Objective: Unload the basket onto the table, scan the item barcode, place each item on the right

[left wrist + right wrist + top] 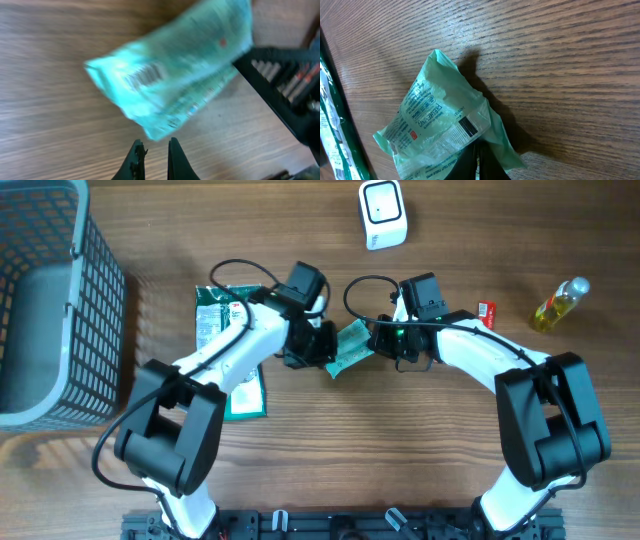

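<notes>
A pale green plastic packet (pixel 350 348) hangs just above the table's middle, between the two arms. My right gripper (pixel 374 342) is shut on the packet's right edge; in the right wrist view the packet (pixel 435 125) shows a black barcode (pixel 467 126), and the gripper (pixel 478 156) pinches the film below it. My left gripper (pixel 327 352) is shut with nothing between its fingers, just left of the packet. In the left wrist view the packet (pixel 175 75) is blurred, its barcode (pixel 145 76) faces the camera, and the left gripper (pixel 154 146) sits right under it. A white scanner (pixel 382 215) stands at the back.
A grey wire basket (pixel 45 300) fills the left edge. A flat green pack (pixel 215 320) lies under the left arm. A yellow oil bottle (pixel 560 302) and a small red item (pixel 487 312) lie at the right. The right arm (pixel 285 95) shows in the left wrist view.
</notes>
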Controlling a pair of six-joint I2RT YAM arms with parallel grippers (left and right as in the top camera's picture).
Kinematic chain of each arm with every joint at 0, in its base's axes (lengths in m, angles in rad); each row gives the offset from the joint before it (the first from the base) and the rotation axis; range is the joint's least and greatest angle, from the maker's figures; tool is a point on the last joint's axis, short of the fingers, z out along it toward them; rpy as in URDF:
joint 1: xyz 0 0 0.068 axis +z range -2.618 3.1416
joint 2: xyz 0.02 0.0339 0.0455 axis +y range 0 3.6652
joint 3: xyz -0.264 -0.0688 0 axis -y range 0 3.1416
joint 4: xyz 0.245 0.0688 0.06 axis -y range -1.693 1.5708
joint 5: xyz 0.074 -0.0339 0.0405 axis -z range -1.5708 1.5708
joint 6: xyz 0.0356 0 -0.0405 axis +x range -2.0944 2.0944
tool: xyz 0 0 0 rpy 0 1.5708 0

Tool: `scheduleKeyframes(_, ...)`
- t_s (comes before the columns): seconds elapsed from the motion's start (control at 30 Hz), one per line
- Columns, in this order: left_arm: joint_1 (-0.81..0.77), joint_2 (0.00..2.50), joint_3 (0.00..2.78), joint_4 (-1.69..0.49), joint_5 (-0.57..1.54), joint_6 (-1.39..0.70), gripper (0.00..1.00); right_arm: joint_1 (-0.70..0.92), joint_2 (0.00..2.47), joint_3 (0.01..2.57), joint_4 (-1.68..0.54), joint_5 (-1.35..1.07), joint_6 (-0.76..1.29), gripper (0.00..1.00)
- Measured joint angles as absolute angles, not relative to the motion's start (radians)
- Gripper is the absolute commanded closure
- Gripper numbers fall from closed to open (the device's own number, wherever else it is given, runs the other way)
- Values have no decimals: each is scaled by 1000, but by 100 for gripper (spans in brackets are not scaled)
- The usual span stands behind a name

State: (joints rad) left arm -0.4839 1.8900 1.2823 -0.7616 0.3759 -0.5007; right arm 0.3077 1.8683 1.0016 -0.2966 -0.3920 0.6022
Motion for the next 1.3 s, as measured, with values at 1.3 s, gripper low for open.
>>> scheduleKeyframes(1.3, -504, 1995, 1298, -712, -41, -628, 96, 308, 1869, 1001, -290, -398, 607, 64)
